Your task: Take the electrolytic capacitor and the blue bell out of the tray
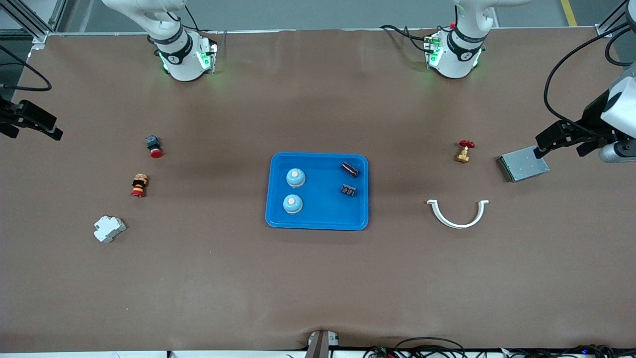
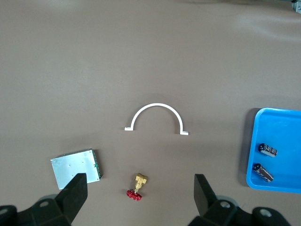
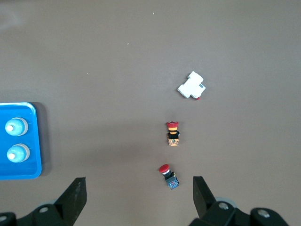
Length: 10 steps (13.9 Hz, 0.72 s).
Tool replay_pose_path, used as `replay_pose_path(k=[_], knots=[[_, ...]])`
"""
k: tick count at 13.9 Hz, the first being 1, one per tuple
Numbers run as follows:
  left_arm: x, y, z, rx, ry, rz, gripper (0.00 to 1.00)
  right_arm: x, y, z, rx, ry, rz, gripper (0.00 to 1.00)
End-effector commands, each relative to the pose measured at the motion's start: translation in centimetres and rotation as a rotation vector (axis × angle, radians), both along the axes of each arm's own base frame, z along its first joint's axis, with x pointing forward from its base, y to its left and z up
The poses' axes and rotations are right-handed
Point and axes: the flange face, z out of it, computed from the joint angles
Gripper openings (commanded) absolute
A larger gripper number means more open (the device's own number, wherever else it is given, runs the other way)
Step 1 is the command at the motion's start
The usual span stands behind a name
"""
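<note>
A brown-covered table [image 1: 318,278] is seen with two bells [image 1: 295,178] and two capacitors [image 1: 350,169] in a central blue tray [image 1: 318,223], while left gripper [image 2: 140,188] and right gripper [image 3: 139,188] are held raised, wide open, empty, over the table's ends.

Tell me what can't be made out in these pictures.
- Capacitors in the blue tray: markings too small in every view.
- Right gripper: partly cut off by the front view's edge.
- Left gripper: hides one corner of the metal box in the front view.
</note>
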Motion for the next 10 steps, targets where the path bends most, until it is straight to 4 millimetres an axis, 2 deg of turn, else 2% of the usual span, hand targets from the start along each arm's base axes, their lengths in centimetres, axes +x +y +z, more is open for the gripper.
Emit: replay_pose_path(k=[1, 8, 10], knots=[[0.18, 0.15, 0.41, 0.007, 0.008, -0.020, 1.00, -0.38, -0.31, 0.52, -0.011, -0.025, 0.001, 1.00], [0.22, 0.29, 0.31, 0.002, 0.011, -0.005, 1.00, -0.37, 0.03, 0.57, -0.012, -0.028, 0.007, 1.00], [0.51, 0.14, -0.42, -0.005, 0.027, -0.001, 1.00, -0.35, 0.11, 0.58, -0.012, -0.030, 0.009, 1.00]])
